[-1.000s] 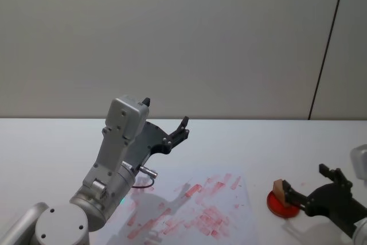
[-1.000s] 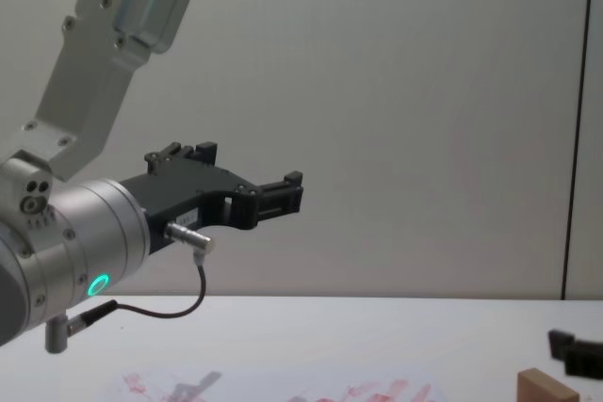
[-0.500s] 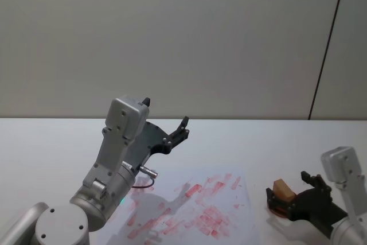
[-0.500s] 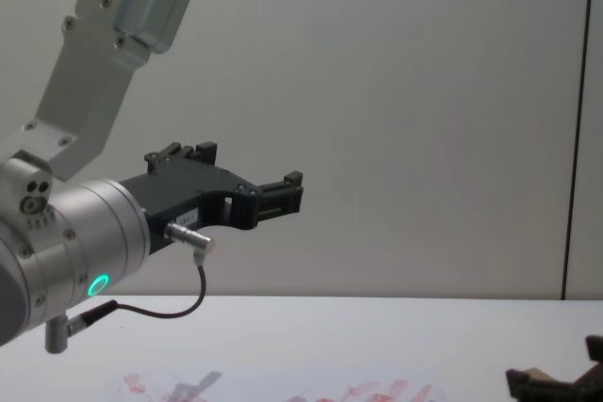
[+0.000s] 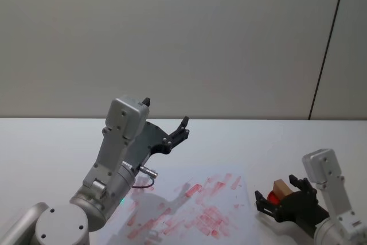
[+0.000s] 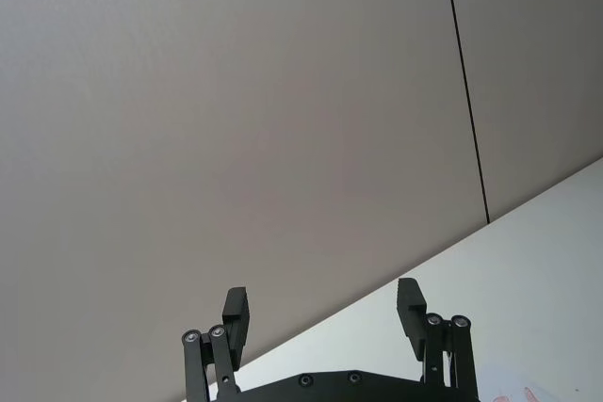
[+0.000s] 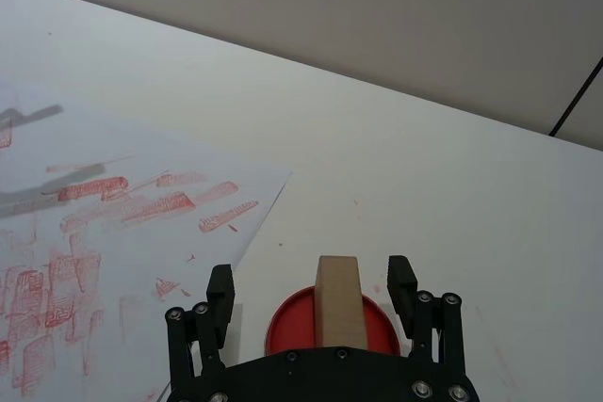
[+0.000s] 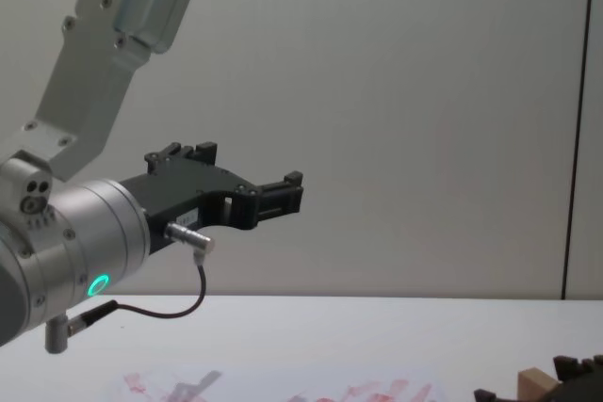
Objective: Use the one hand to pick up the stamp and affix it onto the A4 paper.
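Observation:
The stamp (image 7: 338, 300), a tan wooden block, stands upright on a round red ink pad (image 7: 290, 325) just right of the A4 paper (image 7: 113, 233). My right gripper (image 7: 310, 272) is open low over the pad, one finger on each side of the stamp with a gap on both sides. The head view shows the same stamp (image 5: 281, 187), right gripper (image 5: 276, 198) and red-smeared paper (image 5: 189, 202). The stamp's top corner (image 8: 533, 385) shows in the chest view. My left gripper (image 5: 175, 133) hangs open and empty, raised above the paper's far left side.
The white table (image 5: 57, 142) runs back to a plain grey wall. The left arm's silver wrist and cable (image 8: 179, 298) hang over the paper's left part. Bare table lies right of and behind the ink pad (image 5: 274, 199).
My right gripper has moved left from beside the ink pad until its fingers straddle the stamp. The left arm has not moved.

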`<state>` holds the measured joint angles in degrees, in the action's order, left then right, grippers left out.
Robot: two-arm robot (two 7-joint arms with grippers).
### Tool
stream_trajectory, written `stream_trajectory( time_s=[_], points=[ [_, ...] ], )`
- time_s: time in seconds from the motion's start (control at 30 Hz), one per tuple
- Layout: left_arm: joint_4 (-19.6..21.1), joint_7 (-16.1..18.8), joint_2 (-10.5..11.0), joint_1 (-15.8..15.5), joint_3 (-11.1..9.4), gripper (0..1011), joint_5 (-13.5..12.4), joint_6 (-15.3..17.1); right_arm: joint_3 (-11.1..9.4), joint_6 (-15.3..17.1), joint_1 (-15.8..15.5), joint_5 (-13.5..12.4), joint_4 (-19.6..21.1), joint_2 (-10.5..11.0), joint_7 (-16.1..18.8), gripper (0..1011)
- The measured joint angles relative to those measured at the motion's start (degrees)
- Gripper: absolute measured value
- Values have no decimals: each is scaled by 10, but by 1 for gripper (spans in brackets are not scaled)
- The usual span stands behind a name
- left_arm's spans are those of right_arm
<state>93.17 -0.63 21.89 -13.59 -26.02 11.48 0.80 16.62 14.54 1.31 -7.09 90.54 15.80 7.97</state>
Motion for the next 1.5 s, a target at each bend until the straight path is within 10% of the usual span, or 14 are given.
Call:
stream_trajectory(
  time_s=[1.5],
  points=[
    [0,0,0,0,0,1002,0,0,0,-17,5,-6,-25,-16,-18,1001]
  ],
)
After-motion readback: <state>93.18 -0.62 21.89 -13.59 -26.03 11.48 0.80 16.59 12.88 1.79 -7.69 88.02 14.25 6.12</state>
